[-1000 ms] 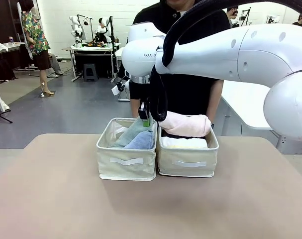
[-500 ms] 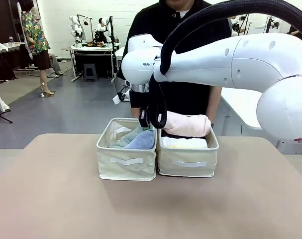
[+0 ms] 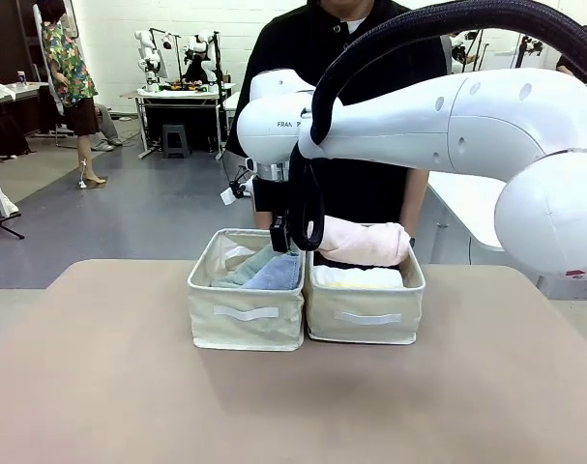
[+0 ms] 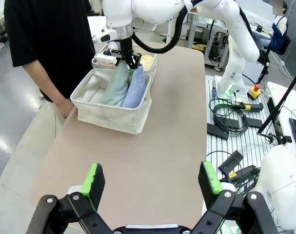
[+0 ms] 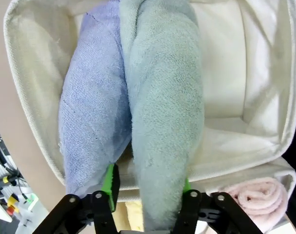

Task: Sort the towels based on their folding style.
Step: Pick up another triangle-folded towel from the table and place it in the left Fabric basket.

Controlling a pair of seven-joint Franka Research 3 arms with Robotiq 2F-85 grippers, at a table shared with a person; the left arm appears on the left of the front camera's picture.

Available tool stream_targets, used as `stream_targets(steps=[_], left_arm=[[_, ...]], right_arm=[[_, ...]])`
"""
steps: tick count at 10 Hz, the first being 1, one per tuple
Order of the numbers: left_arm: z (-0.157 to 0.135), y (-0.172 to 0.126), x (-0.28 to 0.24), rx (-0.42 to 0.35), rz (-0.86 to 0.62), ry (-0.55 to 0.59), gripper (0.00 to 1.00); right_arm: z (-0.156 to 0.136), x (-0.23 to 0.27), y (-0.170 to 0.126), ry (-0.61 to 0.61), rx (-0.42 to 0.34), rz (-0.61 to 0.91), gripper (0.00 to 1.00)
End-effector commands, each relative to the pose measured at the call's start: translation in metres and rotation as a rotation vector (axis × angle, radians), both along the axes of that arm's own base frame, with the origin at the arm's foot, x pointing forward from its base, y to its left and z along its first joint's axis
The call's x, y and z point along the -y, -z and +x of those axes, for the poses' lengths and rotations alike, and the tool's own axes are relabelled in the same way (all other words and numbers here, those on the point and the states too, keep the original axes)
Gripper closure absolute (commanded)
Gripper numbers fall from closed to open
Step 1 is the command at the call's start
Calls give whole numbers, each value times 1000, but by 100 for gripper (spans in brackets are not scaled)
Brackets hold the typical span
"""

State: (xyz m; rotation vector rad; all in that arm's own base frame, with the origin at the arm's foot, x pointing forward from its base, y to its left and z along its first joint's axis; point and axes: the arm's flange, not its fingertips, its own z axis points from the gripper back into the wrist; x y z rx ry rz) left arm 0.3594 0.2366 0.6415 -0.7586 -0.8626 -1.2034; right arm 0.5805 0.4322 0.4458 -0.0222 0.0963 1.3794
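I see a pale teal towel (image 5: 162,112) beside a lavender-blue towel (image 5: 91,122) in a cream bin (image 3: 245,314). Right of that bin, a pale pink towel (image 3: 366,242) lies behind a yellow towel (image 3: 359,277). The table (image 3: 129,387) is beige.

glossy white rounded arm (image 3: 448,106) with a thick black cable, black pincer (image 5: 148,197), green pads.

Right gripper (image 3: 282,235) above left bin (image 3: 246,314), pink towel (image 3: 363,242) atop right bin (image 3: 364,309).
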Motion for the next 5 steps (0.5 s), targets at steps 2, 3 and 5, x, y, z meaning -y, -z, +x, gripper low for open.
stream_targets(steps=[2,3,5], left_arm=[[-2,-1,-1,17,-10,6,0],[-2,-1,-1,17,-10,6,0],[-2,-1,-1,17,-10,6,0]], right_arm=[[8,-8,-3,12,-33,14,0],[7,-7,-3,13,-34,15,0],[7,-8,-4,18,-30,13,0]])
